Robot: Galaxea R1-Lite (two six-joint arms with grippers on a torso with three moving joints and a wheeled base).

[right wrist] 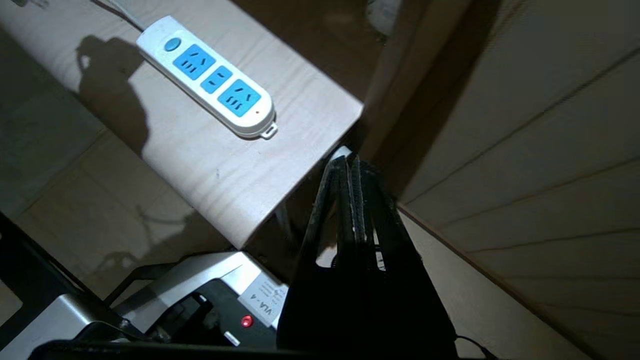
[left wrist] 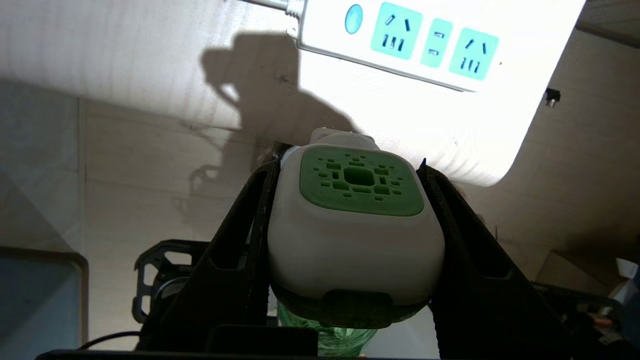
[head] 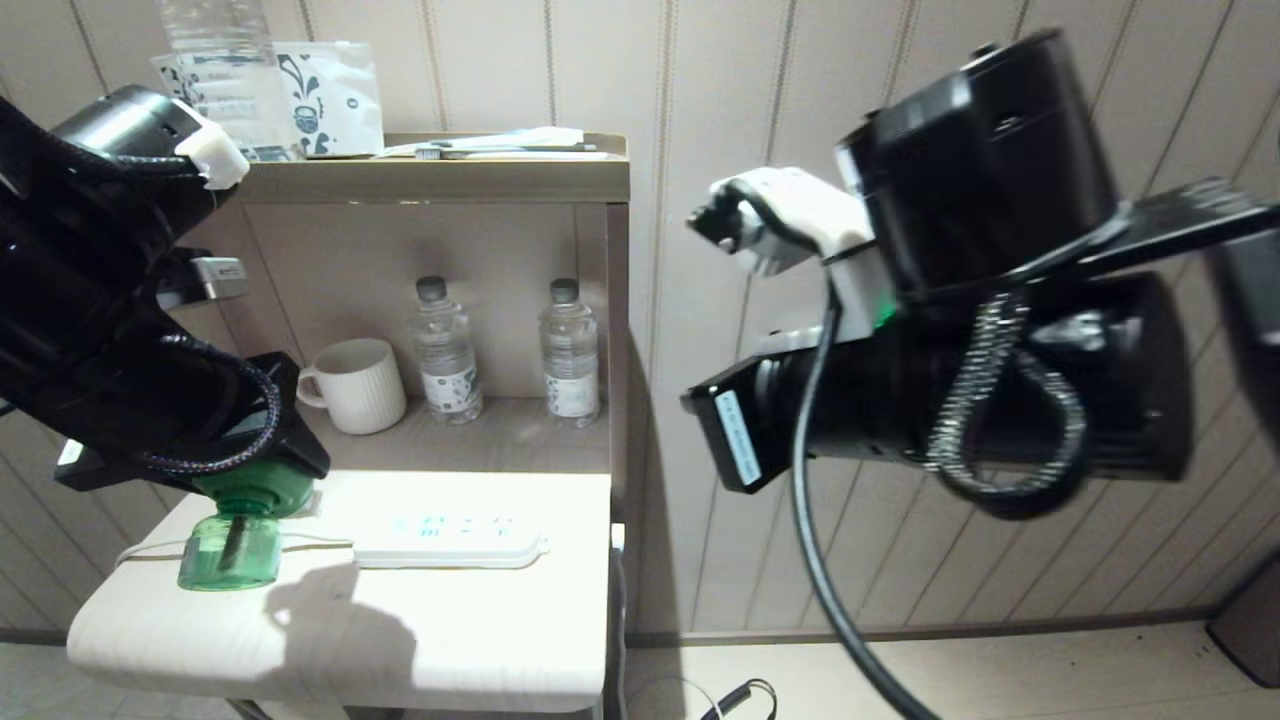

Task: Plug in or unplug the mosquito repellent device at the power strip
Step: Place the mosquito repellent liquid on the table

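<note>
- Left wrist view: the left gripper [left wrist: 350, 235] has its jaws clamped on the white cap of the mosquito repellent device [left wrist: 356, 220], held over the table [head: 420, 620], apart from the power strip [head: 450, 538].
- Right gripper [right wrist: 350, 170], off the table's edge, has its jaws pressed together, empty.

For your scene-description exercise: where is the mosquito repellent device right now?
In the head view, the mosquito repellent device sits at the left of the white table, clamped in the left gripper, left of the power strip.
</note>
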